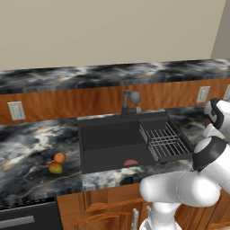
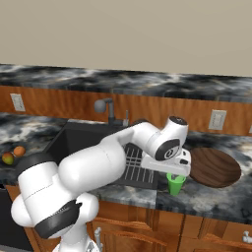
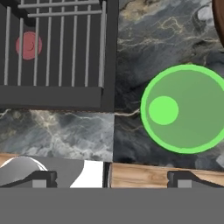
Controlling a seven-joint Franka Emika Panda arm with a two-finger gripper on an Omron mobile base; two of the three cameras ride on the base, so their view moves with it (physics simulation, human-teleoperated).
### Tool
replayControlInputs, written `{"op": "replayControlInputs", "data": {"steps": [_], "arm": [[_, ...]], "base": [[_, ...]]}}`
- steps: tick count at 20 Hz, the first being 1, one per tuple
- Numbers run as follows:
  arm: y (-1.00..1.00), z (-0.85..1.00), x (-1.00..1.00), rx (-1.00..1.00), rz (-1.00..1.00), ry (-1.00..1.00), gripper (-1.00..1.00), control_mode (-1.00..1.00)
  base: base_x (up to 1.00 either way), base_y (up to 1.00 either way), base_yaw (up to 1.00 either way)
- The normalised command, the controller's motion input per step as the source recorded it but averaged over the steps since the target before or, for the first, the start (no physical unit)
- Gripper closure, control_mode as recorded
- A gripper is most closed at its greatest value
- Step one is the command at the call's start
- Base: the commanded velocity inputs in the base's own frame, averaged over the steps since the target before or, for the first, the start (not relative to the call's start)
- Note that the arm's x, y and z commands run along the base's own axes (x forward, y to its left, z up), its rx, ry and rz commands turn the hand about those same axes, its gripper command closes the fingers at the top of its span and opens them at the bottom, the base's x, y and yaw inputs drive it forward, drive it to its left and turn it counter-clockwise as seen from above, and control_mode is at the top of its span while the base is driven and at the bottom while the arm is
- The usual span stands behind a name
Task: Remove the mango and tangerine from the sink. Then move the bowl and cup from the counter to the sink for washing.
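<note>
The end effector is held wide and empty above the green cup, which stands on the marble worktop between the black sink and the wooden bowl. The mango and tangerine are seen on the worktop left of the sink.

The dark marbled counter carries the green cup directly under the pincer, the wooden bowl just right of it, and mango and tangerine far left.
</note>
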Motion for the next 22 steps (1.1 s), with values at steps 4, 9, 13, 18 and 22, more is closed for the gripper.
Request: {"op": "replayControlInputs", "data": {"steps": [4, 9, 13, 18, 22], "arm": [[-0.02, -0.16, 0.07, 0.00, -0.01, 0.00, -1.00, -1.00], [-0.06, -0.12, 0.10, 0.00, 0.00, -0.03, -1.00, -1.00], [-0.07, -0.07, 0.10, 0.00, 0.00, -0.06, -1.00, -1.00], [-0.07, -0.07, 0.08, 0.00, 0.00, -0.05, -1.00, -1.00], [-0.05, -0.08, 0.11, -0.02, 0.00, -0.02, -1.00, -1.00]], "base": [[0.00, 0.00, 0.00], [0.00, 0.00, 0.00], [0.00, 0.00, 0.00], [0.00, 0.00, 0.00], [0.00, 0.00, 0.00]]}}
